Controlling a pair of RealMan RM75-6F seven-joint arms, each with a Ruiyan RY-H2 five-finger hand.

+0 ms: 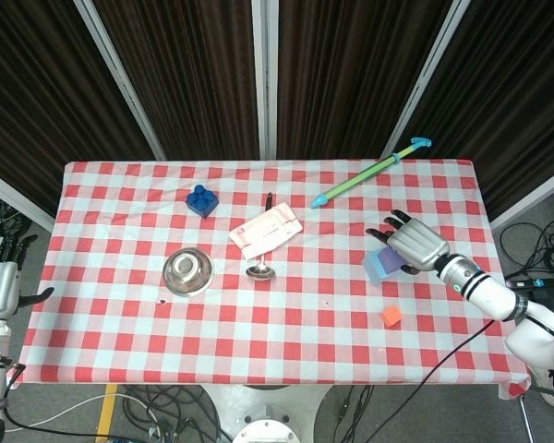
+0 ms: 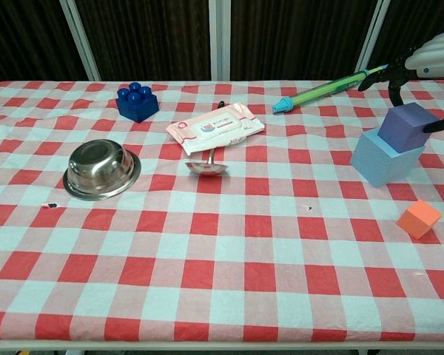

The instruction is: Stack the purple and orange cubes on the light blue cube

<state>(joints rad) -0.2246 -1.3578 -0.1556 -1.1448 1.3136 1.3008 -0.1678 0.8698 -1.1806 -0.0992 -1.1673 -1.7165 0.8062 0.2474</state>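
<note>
The small purple cube (image 2: 408,125) sits on top of the larger light blue cube (image 2: 381,157) near the right edge of the red-and-white checked tablecloth (image 2: 229,251), resting toward the blue cube's far right side. The right hand (image 1: 415,245) is above and around it; in the chest view dark fingers (image 2: 394,92) reach down on either side of the purple cube, one touching its right face, so the hand seems to hold it lightly, though a firm grip cannot be confirmed. The small orange cube (image 2: 419,219) lies on the cloth in front of the stack, apart from it.

The left hand (image 1: 0,286) hangs off the table's left edge with nothing in it, dark fingers spread.

Elsewhere lie a dark blue studded toy brick (image 2: 138,102), an upturned steel bowl (image 2: 102,170), a pink-and-white pack of wet wipes (image 2: 215,127) whose label printing is too small to read, a small steel ladle lying partly under it, and a long green and light blue tube-shaped toy (image 2: 323,91) near the far edge.
</note>
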